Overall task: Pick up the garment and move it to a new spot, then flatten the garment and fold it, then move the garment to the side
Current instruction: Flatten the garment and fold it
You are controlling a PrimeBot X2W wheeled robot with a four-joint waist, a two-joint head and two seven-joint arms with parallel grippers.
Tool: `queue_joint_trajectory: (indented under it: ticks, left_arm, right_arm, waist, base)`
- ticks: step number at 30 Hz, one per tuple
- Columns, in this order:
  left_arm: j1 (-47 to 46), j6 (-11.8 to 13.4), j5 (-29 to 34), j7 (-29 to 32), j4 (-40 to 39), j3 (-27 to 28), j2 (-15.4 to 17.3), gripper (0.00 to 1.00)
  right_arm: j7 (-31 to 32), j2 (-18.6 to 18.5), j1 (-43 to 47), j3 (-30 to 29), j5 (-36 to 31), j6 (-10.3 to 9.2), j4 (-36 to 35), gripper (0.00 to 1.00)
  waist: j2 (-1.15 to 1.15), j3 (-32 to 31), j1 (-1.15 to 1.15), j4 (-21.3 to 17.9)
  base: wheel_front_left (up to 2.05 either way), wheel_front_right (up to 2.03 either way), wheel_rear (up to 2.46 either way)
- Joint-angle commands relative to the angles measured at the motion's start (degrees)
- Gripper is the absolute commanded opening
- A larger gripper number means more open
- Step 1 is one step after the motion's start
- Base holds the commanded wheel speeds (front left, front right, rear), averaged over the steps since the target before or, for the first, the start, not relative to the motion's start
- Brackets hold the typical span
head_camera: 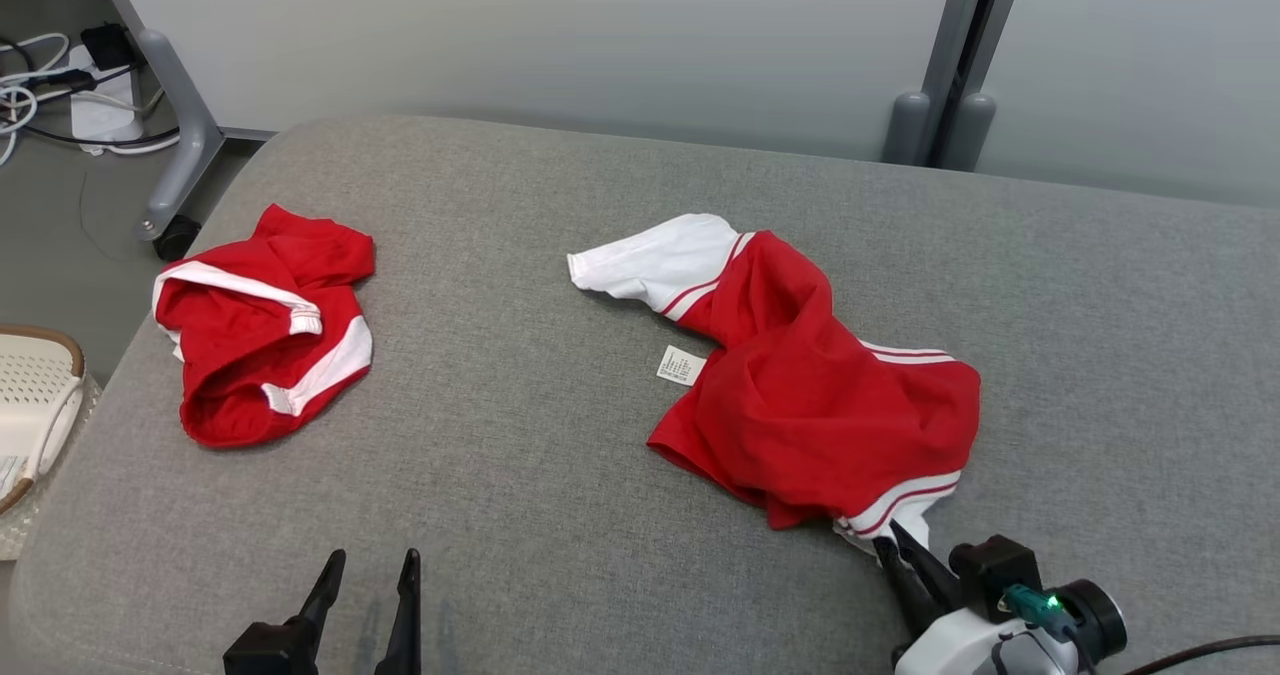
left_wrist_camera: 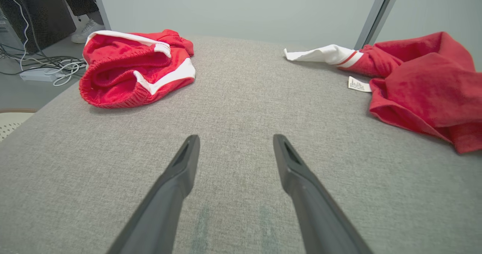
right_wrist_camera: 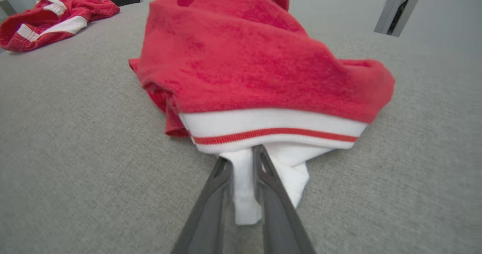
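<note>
Near edge, right: the right gripper (right_wrist_camera: 241, 154) is closed on a white fold of the garment (head_camera: 800, 385). The cloth is pinched between both fingers, just under the white band with its single red stripe.

Near edge, left: the left gripper (left_wrist_camera: 235, 141) stands wide open with nothing between its fingers. Its tips sit low over bare grey cushion (head_camera: 560, 475), well apart from any cloth.

The garment lies crumpled on the cushion's right half, its red body bunched up and running away from the held corner. A white care label (head_camera: 681, 366) lies flat on the cushion just beside the garment's left edge. At the far end a white sleeve (head_camera: 655, 260) with red striping stretches toward the left and rests on the cushion.

On the left half of the cushion, well apart from the garment, red shorts (head_camera: 260, 335) with white trim lie heaped.

Off the cushion, left: a pale perforated basket (head_camera: 35, 385). Beyond it are a grey wheeled frame leg (head_camera: 175, 155) and a tangle of cables (head_camera: 40, 85) on the floor, with pale wall panels (head_camera: 600, 35) behind.
</note>
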Motion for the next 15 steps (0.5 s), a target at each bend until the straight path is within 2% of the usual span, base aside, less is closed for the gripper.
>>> queue_joint_trajectory:
  ticks: [1,5,8,9,15]
  left_arm:
    - [-0.98,-0.40,-0.06,-0.11,-0.21,-0.05,0.21,1.00]
    - [-0.20,-0.41,-0.56,-0.11,-0.19,-0.35,0.20,1.00]
    - [0.47,-0.44,-0.80,-0.11,-0.21,-0.80,0.20,1.00]
    - [0.47,-0.44,-0.80,-0.11,-0.21,-0.80,0.20,1.00]
    - [1.07,-0.63,-1.57,-0.11,-0.31,-2.13,0.21,1.00]
  right_arm:
    - [-0.02,-0.31,-0.28,-0.30,0.02,-0.02,-1.22,0.00]
    - [-0.02,-0.37,1.25,-1.82,1.38,-0.02,-6.35,0.00]
    - [-0.02,-0.33,1.18,-3.06,4.17,-0.02,-12.90,0.00]
    - [-0.02,-0.33,1.18,-3.06,4.17,-0.02,-12.90,0.00]
    - [-0.01,-0.34,-3.64,-3.77,5.33,-0.01,-23.68,0.00]
  waist:
    - [0.00,-0.30,0.00,-0.21]
    - [0.00,-1.69,0.00,-1.07]
    - [0.00,-2.76,0.00,-2.03]
    - [0.00,-2.76,0.00,-2.03]
    - [0.00,-4.32,0.00,-4.43]
  base:
    - [0.00,0.00,0.00]
    - [0.00,0.00,0.00]
    - [0.00,0.00,0.00]
    - [0.00,0.00,0.00]
    - [0.00,0.00,0.00]
